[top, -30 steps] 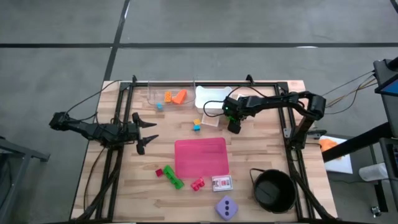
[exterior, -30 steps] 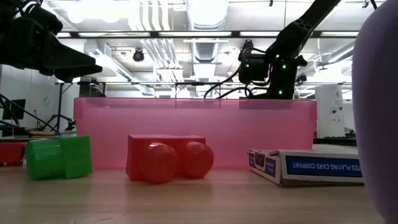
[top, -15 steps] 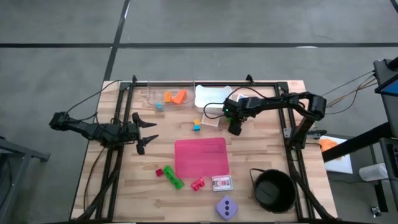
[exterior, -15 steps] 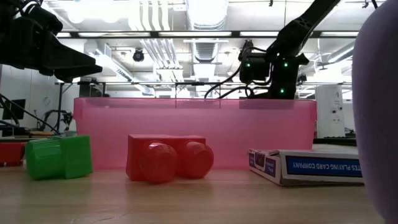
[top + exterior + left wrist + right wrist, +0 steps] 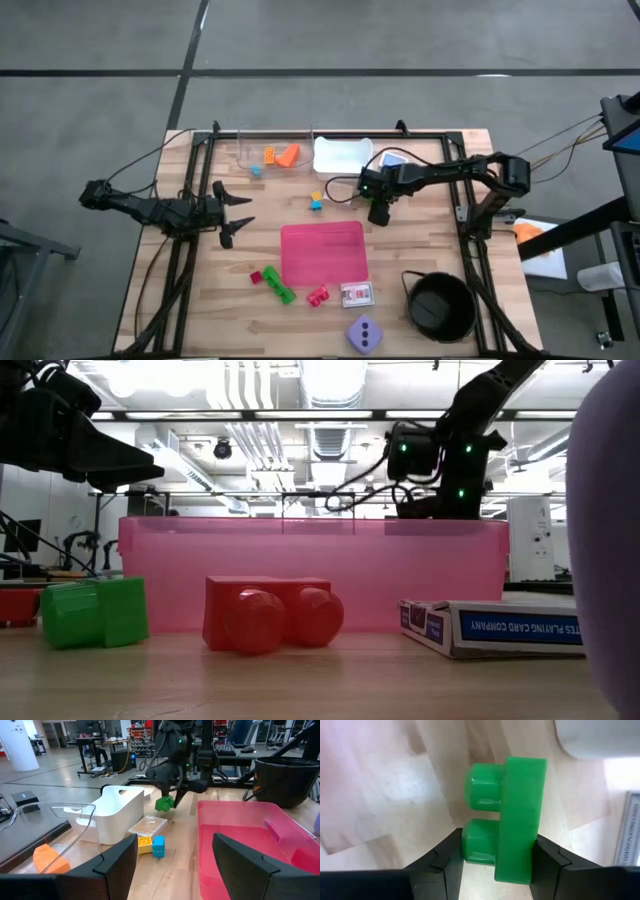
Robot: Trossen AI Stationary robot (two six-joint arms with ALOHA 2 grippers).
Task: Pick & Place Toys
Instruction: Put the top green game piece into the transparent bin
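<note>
Green brick (image 5: 512,820) pinched between my right gripper (image 5: 495,857) fingers, studs sideways, held clear of table (image 5: 250,245), so it can travel without dragging. In left wrist view, brick (image 5: 164,803) hangs beside white bin (image 5: 120,810), near pink tray (image 5: 250,827). Likely carry stage; drop spot unclear, tray or black bowl (image 5: 440,305) my guess. Left gripper (image 5: 232,212) waits at table's left side, fingers spread, empty, out of path. Other bricks (image 5: 272,282) and lilac die (image 5: 364,333) on table near tray, untouched.
</note>
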